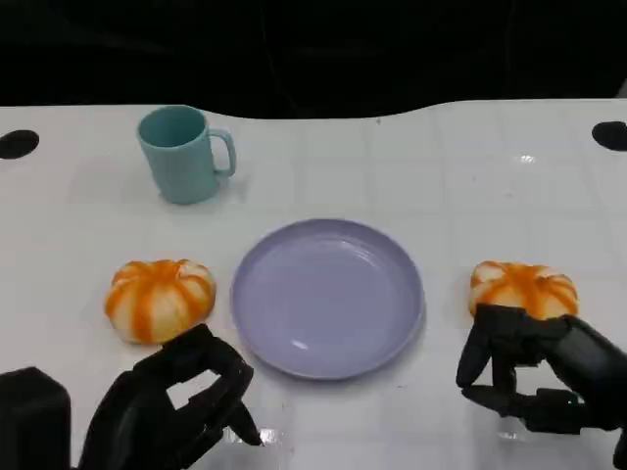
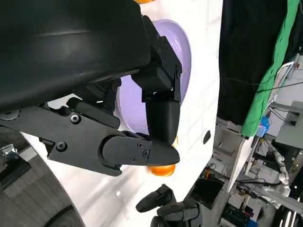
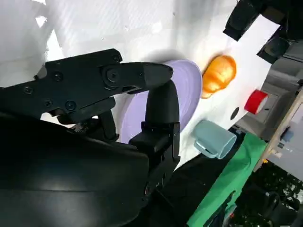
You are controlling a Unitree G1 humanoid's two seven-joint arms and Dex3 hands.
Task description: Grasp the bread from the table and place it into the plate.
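Two orange-and-white striped bread rolls lie on the white table, one on each side of a lavender plate point(image 1: 328, 294). The left bread point(image 1: 159, 297) sits just beyond my left hand point(image 1: 171, 406), which hovers near the table's front edge with fingers nearly closed, holding nothing. The right bread point(image 1: 524, 287) lies directly past my right hand point(image 1: 539, 372), whose fingertips point(image 1: 490, 338) reach its near side without closing on it. The plate point(image 2: 130, 101) and right bread point(image 2: 161, 169) show past the left hand's fingers; the right wrist view shows the plate point(image 3: 187, 94) and left bread point(image 3: 218, 75).
A teal mug point(image 1: 186, 152) stands at the back left, well behind the left bread, and shows beyond the plate as the mug point(image 3: 214, 139). Two dark round spots point(image 1: 18, 143) mark the table's far corners. A red object point(image 3: 256, 100) lies off the table.
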